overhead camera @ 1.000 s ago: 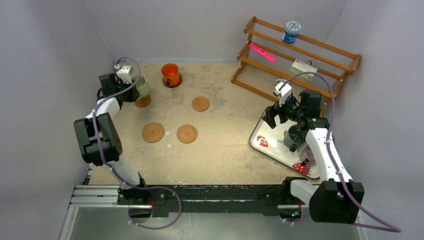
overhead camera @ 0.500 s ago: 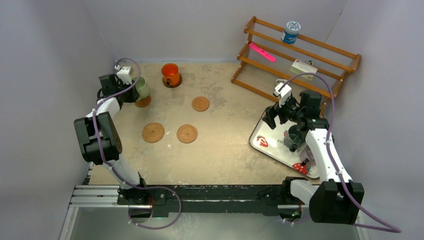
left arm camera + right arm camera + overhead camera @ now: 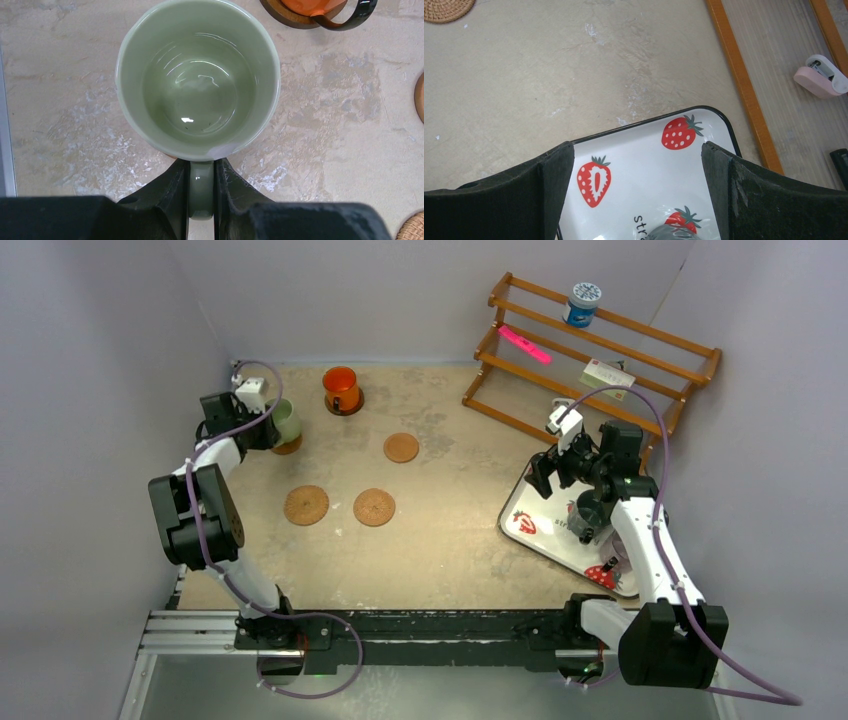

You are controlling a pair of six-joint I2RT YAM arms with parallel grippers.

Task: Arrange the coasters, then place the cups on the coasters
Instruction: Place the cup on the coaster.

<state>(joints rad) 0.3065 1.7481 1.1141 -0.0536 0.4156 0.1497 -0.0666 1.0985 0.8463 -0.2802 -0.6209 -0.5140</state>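
The pale green mug point(image 3: 197, 80) is found at the far left of the desk point(image 3: 450, 540), upright and mouth up, over a cork coaster point(image 3: 288, 447) of which only the near edge is seen from above. Its handle point(image 3: 201, 192) is pinched between the fingers of the left hand point(image 3: 201, 175), which is closed tight on it. The handle points straight back at that hand, so the mug lies directly ahead of the fingers. Whether the base is already seated on the coaster cannot be told (the mug's own body hides the contact). The coming move is judged to turn on that vertical relation: the mug centred above the disc, then let go.

Just to the right, the orange mug point(image 3: 340, 388) is set on the darker coaster point(image 3: 345, 406). Three bare coasters point(image 3: 401, 447) are laid out nearer the middle. The right hand point(image 3: 636, 157) is held wide open and empty above the strawberry tray point(image 3: 649, 130) at the right, where the remaining mugs point(image 3: 585, 512) are kept. It is the nearer hand for those.
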